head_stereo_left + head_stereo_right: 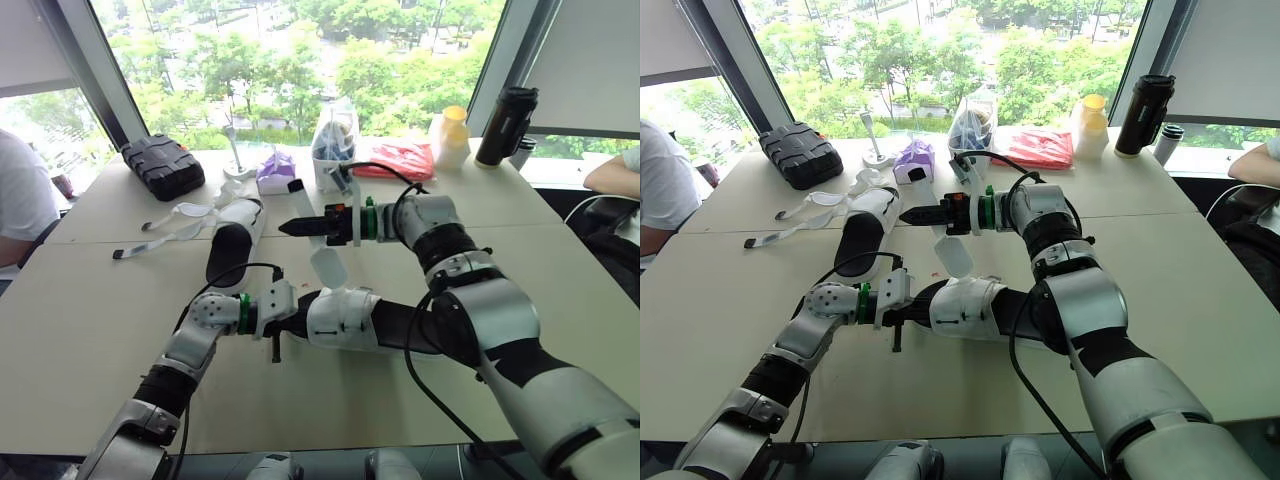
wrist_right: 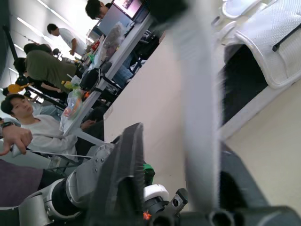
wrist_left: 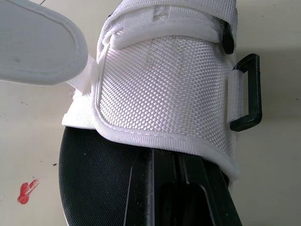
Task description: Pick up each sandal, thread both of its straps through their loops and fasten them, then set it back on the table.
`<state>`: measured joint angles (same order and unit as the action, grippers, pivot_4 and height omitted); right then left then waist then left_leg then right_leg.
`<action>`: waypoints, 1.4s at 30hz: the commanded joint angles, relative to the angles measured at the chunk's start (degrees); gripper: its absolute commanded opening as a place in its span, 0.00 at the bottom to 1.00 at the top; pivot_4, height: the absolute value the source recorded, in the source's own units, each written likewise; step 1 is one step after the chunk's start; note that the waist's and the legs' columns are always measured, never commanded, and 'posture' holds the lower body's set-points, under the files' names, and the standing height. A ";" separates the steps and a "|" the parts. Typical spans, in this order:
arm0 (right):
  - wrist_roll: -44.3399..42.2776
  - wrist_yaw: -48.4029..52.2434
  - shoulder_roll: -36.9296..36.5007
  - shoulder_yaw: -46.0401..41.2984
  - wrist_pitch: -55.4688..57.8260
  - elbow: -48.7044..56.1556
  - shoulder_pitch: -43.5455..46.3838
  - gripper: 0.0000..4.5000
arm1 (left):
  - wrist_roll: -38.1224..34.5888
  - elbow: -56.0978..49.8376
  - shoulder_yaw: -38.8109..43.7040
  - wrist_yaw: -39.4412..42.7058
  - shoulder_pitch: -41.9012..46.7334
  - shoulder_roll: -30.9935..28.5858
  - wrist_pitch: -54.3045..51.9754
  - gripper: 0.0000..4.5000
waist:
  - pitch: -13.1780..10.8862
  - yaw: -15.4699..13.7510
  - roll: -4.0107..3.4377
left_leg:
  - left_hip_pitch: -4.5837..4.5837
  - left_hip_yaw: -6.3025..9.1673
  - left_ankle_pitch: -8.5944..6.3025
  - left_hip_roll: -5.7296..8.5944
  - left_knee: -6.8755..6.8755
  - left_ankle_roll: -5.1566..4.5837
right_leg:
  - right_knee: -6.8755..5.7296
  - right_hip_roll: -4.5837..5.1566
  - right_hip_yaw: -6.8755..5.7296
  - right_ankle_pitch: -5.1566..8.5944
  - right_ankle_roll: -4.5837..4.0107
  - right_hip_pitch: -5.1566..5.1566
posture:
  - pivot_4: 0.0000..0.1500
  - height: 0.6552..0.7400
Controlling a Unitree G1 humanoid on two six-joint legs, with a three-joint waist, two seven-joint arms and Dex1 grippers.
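Closest in, the near sandal (image 1: 345, 318) lies on the bench (image 1: 90, 330), with a white top over a black sole. The left gripper (image 1: 288, 325) is at its open end, tucked just under the white top. Its jaws are together. On one side of this sandal is a black loop (image 3: 247, 92), and nothing goes through it. A loose strap (image 1: 328, 265) comes up from the other side. A bit farther out, the right gripper (image 1: 292, 228) is at that strap. Its jaws are apart, and the strap runs between them, close against one. The job now looks like getting this strap into the loop. To do it well, the right jaws should pinch the strap near its tip, so the tip does not flop. The left side should stop the sandal from sliding. Then bring the strap over the top, poke the tip through the loop, pull it snug and press it flat. Farther back lies the other sandal (image 1: 235, 245), its straps loose on the bench. Past it, by the window, are a black case (image 1: 162, 165) and a dark bottle (image 1: 505, 125).
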<state>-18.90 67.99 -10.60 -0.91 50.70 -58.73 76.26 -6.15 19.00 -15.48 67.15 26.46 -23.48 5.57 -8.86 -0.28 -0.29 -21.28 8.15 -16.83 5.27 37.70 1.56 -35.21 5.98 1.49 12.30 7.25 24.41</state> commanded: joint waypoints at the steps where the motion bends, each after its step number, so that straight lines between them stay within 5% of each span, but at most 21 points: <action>1: -2.25 1.29 -1.40 -1.21 2.32 6.43 0.76 0.01 | 4.55 4.52 -5.07 0.26 -2.63 0.34 -1.64 0.00 | 0.00 -0.04 0.00 | 0.00 0.00 0.00 0.00 0.00 0.00 | 0.00 0.00 0.00 0.00 0.00 0.00 | 1.00 1.00; 10: -6.84 1.48 -9.17 5.89 11.75 44.61 -14.88 0.01 | 4.54 4.70 -5.05 0.42 -2.50 0.43 -1.59 0.00 | 0.00 -0.38 0.00 | -0.05 0.02 0.00 -0.03 0.01 0.00 | 0.04 0.04 0.00 0.01 0.02 0.00 | 1.00 1.00; 18: 1.71 -2.61 -19.68 18.19 -8.73 78.90 -38.82 0.01 | 2.92 2.92 -4.14 0.93 -3.41 -0.15 -3.83 0.00 | 0.04 -0.31 0.08 | -0.03 -0.03 0.00 -0.03 0.02 0.00 | 0.08 0.10 -0.03 0.08 0.14 -0.06 | 1.00 1.00; 30: 17.70 -2.01 -25.54 30.01 -45.25 80.54 -48.04 0.01 | 1.08 -3.66 -3.80 2.26 -6.70 -2.32 -8.37 0.00 | 0.07 0.80 0.14 | 0.05 -0.07 -0.01 -0.10 -0.15 -0.02 | 0.15 0.04 -0.01 0.17 0.25 -0.07 | 1.00 1.00; 33: 23.64 -3.40 -25.40 32.22 -56.08 75.54 -47.52 0.20 | 1.18 -3.73 -3.97 2.31 -6.64 -2.32 -8.70 0.00 | 0.08 0.81 0.18 | 0.07 -0.06 -0.01 -0.10 -0.20 -0.02 | 0.20 0.05 -0.01 0.17 0.24 -0.09 | 1.00 1.00; 40: 25.71 4.43 -34.97 32.81 -65.52 76.56 -50.83 0.99 | 1.54 -2.39 -4.21 2.31 -5.77 -1.72 -8.55 0.00 | 0.07 0.53 0.20 | 0.13 -0.06 -0.01 -0.08 -0.30 -0.02 | 0.25 0.05 0.00 0.18 0.22 -0.15 | 1.00 1.00; 42: 25.34 6.41 -38.47 31.97 -66.81 77.48 -51.97 0.99 | 1.71 -1.95 -4.34 2.18 -5.56 -1.31 -8.35 0.00 | 0.08 0.53 0.20 | 0.13 -0.06 -0.01 -0.07 -0.31 -0.02 | 0.30 0.04 -0.01 0.19 0.22 -0.19 | 1.00 1.00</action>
<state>7.23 72.21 -48.14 31.89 -14.71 16.34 24.40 -7.01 13.22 -14.82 67.42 23.70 -24.68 -0.76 -8.79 0.25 -0.08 -21.12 8.08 -16.85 5.19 37.37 1.53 -34.89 6.03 1.50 12.49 7.47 24.20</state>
